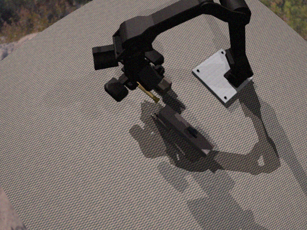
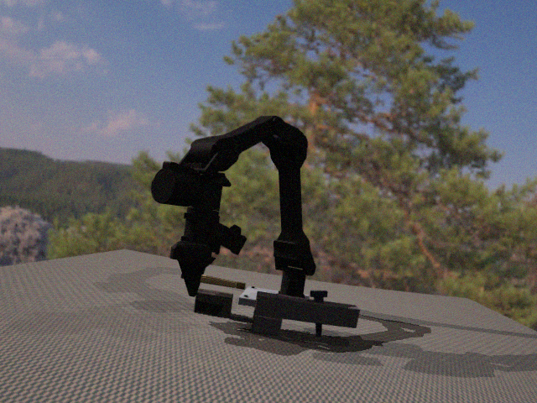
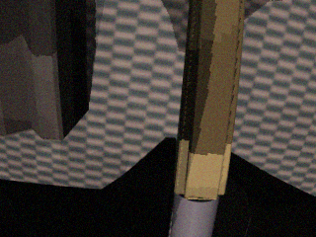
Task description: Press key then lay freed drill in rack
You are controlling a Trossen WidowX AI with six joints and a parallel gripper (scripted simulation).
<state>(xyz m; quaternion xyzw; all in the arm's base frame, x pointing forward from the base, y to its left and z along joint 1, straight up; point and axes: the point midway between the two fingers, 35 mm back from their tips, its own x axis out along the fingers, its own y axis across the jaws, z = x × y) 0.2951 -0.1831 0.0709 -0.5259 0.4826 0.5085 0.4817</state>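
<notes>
The drill [image 1: 148, 92] [image 2: 223, 281] [image 3: 214, 94] has a gold fluted body and a pale grey shank. It is clear of the dark holder [image 1: 171, 114] [image 2: 299, 308], roughly level above the table. My gripper [image 2: 193, 292] [image 3: 186, 149] is shut on the shank, with the gold end reaching towards the holder. The black key [image 1: 192, 131] [image 2: 318, 295] stands in the holder's top, its pin showing below. A low dark block, seemingly the rack [image 1: 164, 85] [image 2: 213, 303] [image 3: 44, 94], is beside the gripper. The fingers are mostly hidden in the top view.
The silver base plate [image 1: 213, 71] [image 2: 247, 299] lies beneath the arm's foot, beyond the holder and the low block. The arm's shadows darken the holder and the woven table top [image 1: 86, 160] [image 2: 108, 342] around it.
</notes>
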